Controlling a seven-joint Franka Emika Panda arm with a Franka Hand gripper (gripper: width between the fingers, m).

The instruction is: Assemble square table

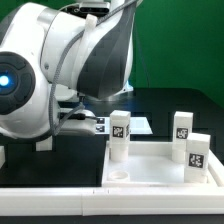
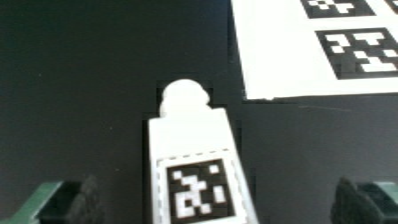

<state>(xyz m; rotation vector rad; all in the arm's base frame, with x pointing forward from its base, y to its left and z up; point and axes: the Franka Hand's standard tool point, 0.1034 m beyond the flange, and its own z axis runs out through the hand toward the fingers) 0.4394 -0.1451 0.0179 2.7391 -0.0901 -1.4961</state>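
Observation:
The white square table top (image 1: 155, 163) lies at the front of the black surface. Three white tagged legs stand upright on it: one at the far-left corner (image 1: 120, 136), two toward the exterior view's right (image 1: 183, 125) (image 1: 197, 152). A raised socket (image 1: 118, 177) at the front left holds no leg. In the wrist view a fourth leg (image 2: 192, 150) lies flat on the black surface, tag up, rounded end pointing away. My gripper (image 2: 210, 202) is open, a dark finger (image 2: 54, 200) on each side of this leg, neither touching it. In the exterior view the arm hides most of the gripper.
The marker board (image 2: 329, 45) lies flat just beyond the lying leg, also in the exterior view (image 1: 140, 124). A long white rail (image 1: 90, 196) edges the front of the surface. The robot arm (image 1: 60, 60) fills the exterior view's left.

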